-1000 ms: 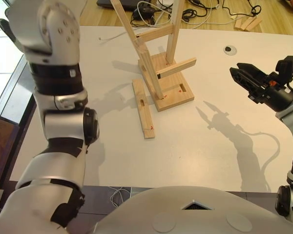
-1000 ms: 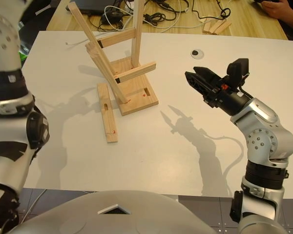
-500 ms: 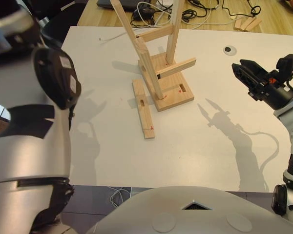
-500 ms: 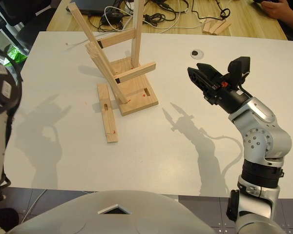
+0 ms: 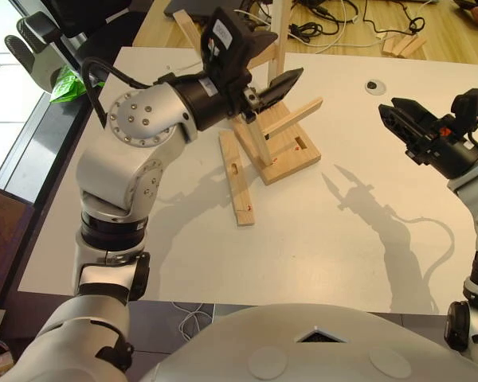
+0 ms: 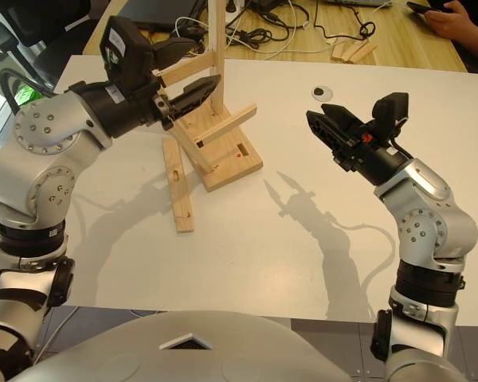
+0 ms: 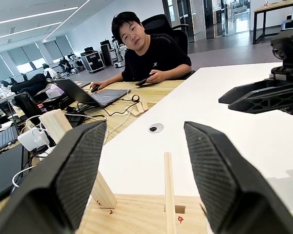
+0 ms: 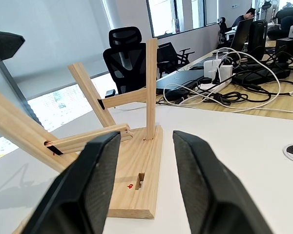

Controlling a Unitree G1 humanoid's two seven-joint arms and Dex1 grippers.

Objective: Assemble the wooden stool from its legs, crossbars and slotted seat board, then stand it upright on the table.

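Observation:
The slotted seat board [image 5: 293,157] lies flat on the white table [image 5: 319,239]. Two legs [image 8: 151,87] rise from it, one upright and one tilted, joined by a crossbar. Another crossbar [image 5: 293,112] sticks out sideways from a third, leaning leg. A loose slotted leg [image 5: 234,180] lies on the table beside the board. My left gripper [image 5: 275,68] is open, hovering well above the board among the legs, its fingers [image 7: 78,180] on either side of the thin crossbar [image 7: 168,195]. My right gripper [image 5: 390,109] is open and holds nothing, in the air over the table's right side, facing the stool.
A small black round cap [image 5: 373,82] sits on the table's far right. Behind the table is a wooden desk with cables and spare wood pieces [image 5: 402,41]. The near half of the table is free.
My left arm has swung down from close to the camera to the stool, and its open gripper now hovers among the legs. The right gripper has hardly moved.

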